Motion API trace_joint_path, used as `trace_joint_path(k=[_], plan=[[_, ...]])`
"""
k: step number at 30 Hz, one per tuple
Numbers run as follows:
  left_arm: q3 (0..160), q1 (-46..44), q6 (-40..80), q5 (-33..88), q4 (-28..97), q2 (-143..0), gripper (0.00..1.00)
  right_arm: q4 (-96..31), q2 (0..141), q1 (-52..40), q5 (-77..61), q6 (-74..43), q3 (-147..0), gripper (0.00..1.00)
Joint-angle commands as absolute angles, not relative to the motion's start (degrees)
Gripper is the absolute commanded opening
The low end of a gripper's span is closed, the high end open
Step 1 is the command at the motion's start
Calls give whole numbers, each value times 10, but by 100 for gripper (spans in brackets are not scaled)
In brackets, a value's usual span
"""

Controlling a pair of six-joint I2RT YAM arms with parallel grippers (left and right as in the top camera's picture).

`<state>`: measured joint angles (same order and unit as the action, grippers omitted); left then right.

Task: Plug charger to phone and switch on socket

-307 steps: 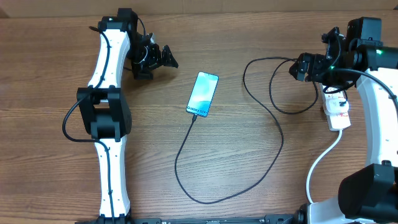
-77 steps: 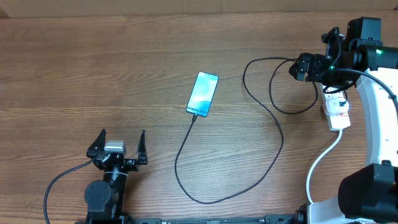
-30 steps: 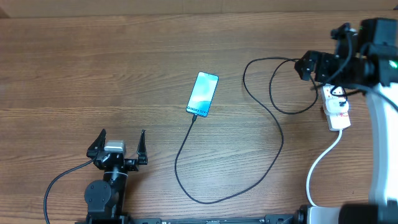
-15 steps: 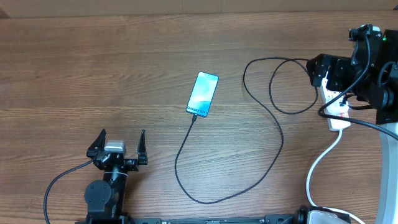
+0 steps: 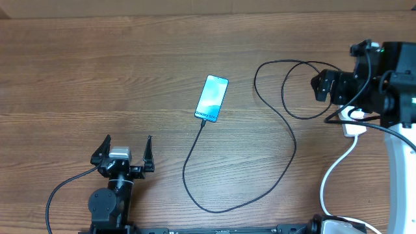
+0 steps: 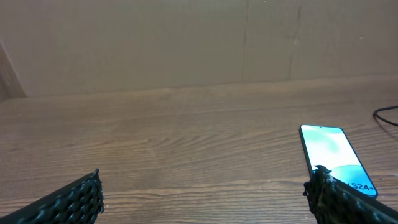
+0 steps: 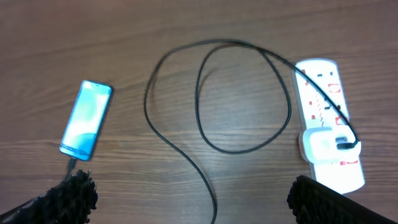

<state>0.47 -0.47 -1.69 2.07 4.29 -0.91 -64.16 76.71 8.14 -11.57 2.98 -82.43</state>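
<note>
The phone (image 5: 212,98) lies screen up mid-table, also seen in the left wrist view (image 6: 333,155) and the right wrist view (image 7: 87,118). The black charger cable (image 5: 296,146) meets the phone's near short edge, loops toward the front and runs right in coils (image 7: 205,177) to a white adapter (image 7: 323,144) sitting in the white socket strip (image 7: 323,74). Overhead, my right arm covers most of the socket (image 5: 354,129). My right gripper (image 5: 323,86) (image 7: 193,193) hovers open left of the socket. My left gripper (image 5: 123,151) (image 6: 202,190) rests open at the front left, holding nothing.
The socket's thick white lead (image 5: 335,172) curves toward the front edge at the right. A brown cardboard wall (image 6: 186,43) stands behind the table. The left arm's base (image 5: 107,205) sits at the front left.
My right arm has drawn back toward the front right, covering more of the socket overhead, gripper still open. The left arm has moved to the front left; the phone and cable have not moved.
</note>
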Motion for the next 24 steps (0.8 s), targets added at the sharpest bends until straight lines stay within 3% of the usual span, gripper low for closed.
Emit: trace_joint_path(k=[1,24], plan=[[3,0,-26,15,43,-3,100,-597,755,79,-115,33,-771,100],[3,0,-26,15,43,-3,99,-472,746,79,-132,33,-555,100]])
